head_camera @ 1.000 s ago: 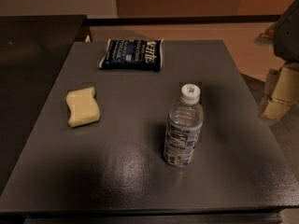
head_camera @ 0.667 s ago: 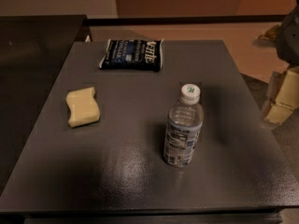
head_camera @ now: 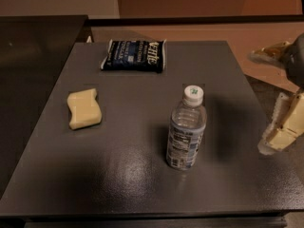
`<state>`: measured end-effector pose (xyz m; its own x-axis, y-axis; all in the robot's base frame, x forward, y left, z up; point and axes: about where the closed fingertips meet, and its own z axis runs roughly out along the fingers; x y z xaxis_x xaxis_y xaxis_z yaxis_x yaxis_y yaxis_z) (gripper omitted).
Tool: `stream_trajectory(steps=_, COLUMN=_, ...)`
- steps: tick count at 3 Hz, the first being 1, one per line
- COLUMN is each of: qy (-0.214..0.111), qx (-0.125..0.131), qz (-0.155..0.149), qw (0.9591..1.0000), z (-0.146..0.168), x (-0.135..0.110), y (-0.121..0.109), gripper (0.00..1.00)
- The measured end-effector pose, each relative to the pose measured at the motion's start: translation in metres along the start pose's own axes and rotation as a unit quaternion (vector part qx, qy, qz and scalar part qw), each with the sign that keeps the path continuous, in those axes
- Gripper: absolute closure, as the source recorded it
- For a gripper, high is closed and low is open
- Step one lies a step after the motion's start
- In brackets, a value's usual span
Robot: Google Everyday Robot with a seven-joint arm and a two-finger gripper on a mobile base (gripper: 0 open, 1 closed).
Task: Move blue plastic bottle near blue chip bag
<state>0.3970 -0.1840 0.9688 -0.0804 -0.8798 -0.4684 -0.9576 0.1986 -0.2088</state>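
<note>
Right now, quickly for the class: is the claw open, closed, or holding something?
Claw: open, holding nothing, at the right of the view, apart from the blue plastic bottle.

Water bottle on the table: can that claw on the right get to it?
Probably yes. The gripper hangs open at the table's right edge, with nothing standing between it and the upright blue plastic bottle; the sponge and blue chip bag lie beyond.

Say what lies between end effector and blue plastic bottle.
Only bare tabletop separates the blue plastic bottle from the end effector at the table's right edge, in the camera view.
</note>
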Motion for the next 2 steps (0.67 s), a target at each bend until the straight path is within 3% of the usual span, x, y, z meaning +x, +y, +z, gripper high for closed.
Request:
stream_trajectory(steps=1, qy=-0.046, qx=-0.021, qz=0.0, qw=0.9987, z=0.017, x=-0.019, y=0.015, gripper=0.0)
stream_trajectory(steps=2, qy=-0.072, qx=-0.038, qz=0.002, qw=0.9967, z=0.034, x=-0.037, y=0.024, gripper=0.0)
